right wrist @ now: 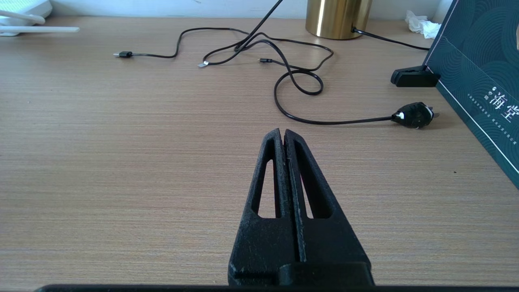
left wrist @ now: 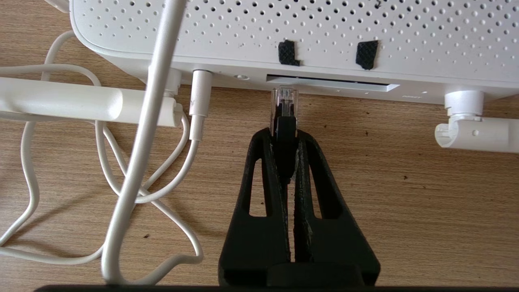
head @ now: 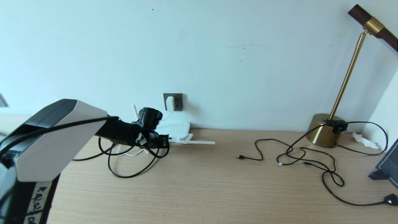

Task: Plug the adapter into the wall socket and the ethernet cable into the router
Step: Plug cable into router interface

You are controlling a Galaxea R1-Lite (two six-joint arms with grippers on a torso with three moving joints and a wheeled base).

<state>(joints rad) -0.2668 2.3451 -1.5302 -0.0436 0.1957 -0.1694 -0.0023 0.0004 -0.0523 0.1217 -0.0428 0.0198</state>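
At the left-centre of the head view, the left gripper (left wrist: 286, 136) is clamped on the ethernet cable (left wrist: 285, 109), its clear tip just at the router (left wrist: 284, 36) port strip for insertion, the adapter (head: 170, 103) sits in the wall socket (head: 177, 101), and the right gripper (right wrist: 282, 136) hangs closed and empty.

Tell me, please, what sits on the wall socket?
The white adapter sits plugged into the wall socket, covering its left part; the holes beneath are hidden. Its thin cord drops behind the router.
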